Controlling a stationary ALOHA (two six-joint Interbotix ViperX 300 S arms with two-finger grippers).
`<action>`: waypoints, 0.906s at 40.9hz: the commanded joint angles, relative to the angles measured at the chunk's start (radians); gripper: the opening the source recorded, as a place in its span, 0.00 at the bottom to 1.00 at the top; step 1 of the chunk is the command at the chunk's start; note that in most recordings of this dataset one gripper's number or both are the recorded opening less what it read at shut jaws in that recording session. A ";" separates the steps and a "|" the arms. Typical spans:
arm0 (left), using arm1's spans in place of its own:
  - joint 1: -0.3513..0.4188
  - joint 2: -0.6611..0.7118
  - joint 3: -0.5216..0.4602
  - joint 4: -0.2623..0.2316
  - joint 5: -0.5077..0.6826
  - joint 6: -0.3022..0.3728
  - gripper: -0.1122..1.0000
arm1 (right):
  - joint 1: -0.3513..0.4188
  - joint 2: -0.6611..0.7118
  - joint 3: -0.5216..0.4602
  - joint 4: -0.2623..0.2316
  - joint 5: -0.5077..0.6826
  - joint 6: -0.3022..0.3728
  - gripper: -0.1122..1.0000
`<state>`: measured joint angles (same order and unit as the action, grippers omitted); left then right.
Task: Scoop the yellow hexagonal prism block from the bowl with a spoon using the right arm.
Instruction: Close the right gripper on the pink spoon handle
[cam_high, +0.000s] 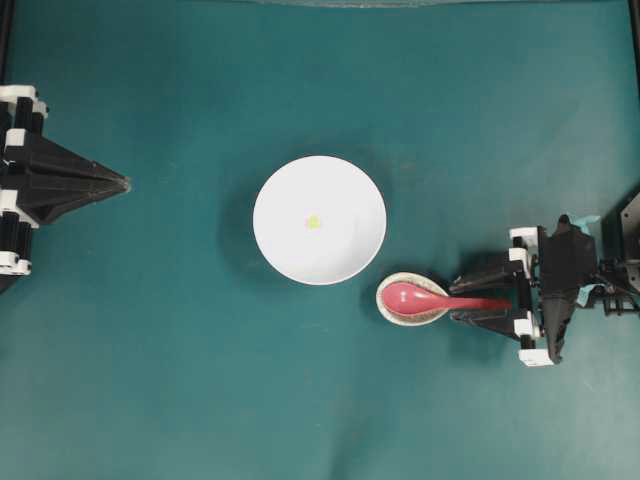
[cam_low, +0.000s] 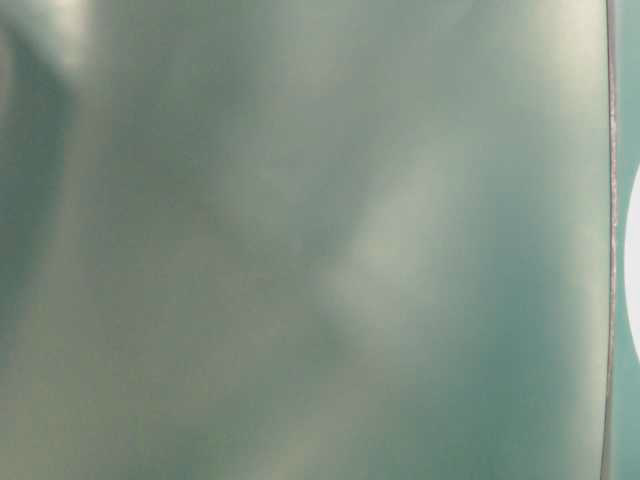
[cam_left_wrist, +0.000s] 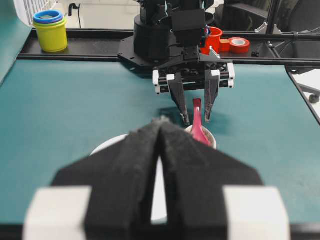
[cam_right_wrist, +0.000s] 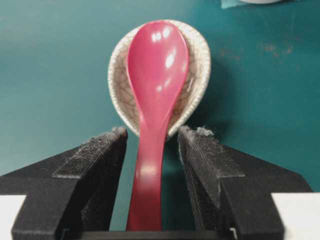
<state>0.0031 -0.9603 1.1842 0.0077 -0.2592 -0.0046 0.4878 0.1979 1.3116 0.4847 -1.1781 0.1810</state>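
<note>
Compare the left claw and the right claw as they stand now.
The left claw is shut, its fingers pressed together with nothing between them; the right claw is open, its fingers apart. The left claw sits at the table's edge, far from the bowl; the right claw straddles the handle of the spoon, which lies on the spoon rest. Both have black fingers on white mounts.

On the table (cam_high: 180, 380), the bowl (cam_high: 340, 190) sits at centre with the block (cam_high: 313, 222) inside it. Just beside its lower right rim lies the spoon rest (cam_high: 410, 314), the spoon (cam_high: 415, 296) in it, handle running between my right gripper's (cam_right_wrist: 152, 137) fingers (cam_right_wrist: 105, 150). My left gripper (cam_high: 122, 183) sits well left.
</note>
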 joint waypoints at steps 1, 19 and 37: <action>0.000 0.009 -0.023 0.003 -0.012 0.000 0.09 | 0.006 -0.008 -0.002 0.005 -0.005 0.000 0.57; 0.000 0.009 -0.023 0.003 -0.011 0.000 0.09 | 0.008 -0.008 0.012 0.005 0.005 -0.009 0.56; 0.000 0.009 -0.023 0.003 -0.009 0.002 0.09 | 0.008 -0.008 0.009 0.005 0.003 -0.032 0.56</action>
<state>0.0015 -0.9587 1.1842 0.0077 -0.2592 -0.0046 0.4909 0.1963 1.3269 0.4863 -1.1704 0.1565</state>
